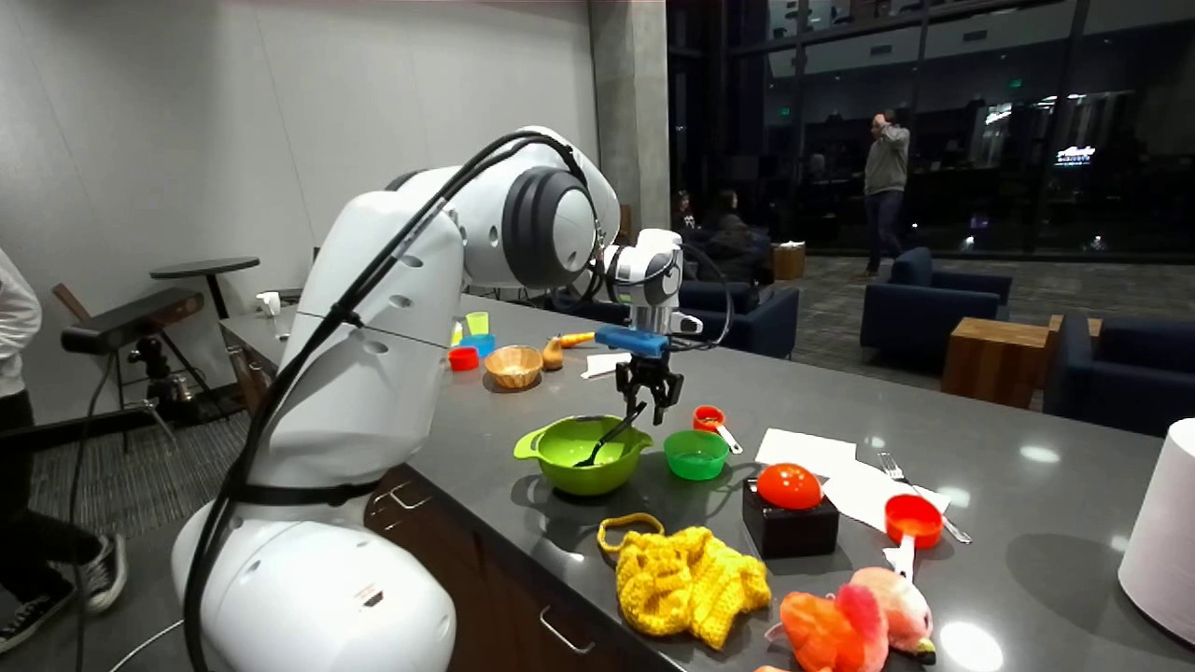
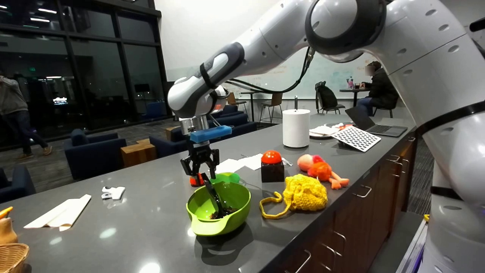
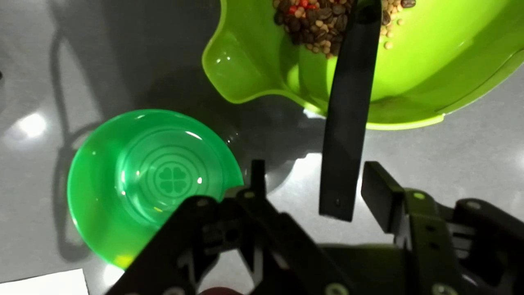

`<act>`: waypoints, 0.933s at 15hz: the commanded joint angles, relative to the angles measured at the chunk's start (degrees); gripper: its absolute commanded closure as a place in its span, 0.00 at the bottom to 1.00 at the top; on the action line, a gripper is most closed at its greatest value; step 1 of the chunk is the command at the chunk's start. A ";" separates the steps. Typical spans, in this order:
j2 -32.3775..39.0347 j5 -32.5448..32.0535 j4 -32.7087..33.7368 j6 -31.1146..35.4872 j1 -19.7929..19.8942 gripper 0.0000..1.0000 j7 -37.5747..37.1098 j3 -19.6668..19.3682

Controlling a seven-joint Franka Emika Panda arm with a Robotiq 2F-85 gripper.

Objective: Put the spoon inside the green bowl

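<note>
Apparently, the spread black gripper only straddles the slim black spoon; transfer (to the round green bowl, wrist-view left) remains.

Probably office lounge, far part dim: navy armchairs, tall windows, whiteboard, laptop.

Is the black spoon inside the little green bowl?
No, the wrist view shows the black spoon reaching into the bigger lime bowl, not the little green bowl.
</note>
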State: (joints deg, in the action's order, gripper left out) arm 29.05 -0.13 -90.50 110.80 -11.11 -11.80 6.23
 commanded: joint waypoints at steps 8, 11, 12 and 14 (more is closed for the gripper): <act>0.01 -0.09 0.92 -2.37 -0.85 1.00 0.05 -0.21; 0.06 -0.34 1.18 -3.20 -1.19 0.99 -0.05 -0.22; 0.11 -0.42 1.34 -3.43 -1.27 0.99 -0.05 -0.22; -0.02 -0.71 1.92 -4.52 -1.49 0.99 0.08 -0.18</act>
State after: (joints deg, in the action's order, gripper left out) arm 29.13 -0.15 -90.10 109.00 -11.85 -11.80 6.31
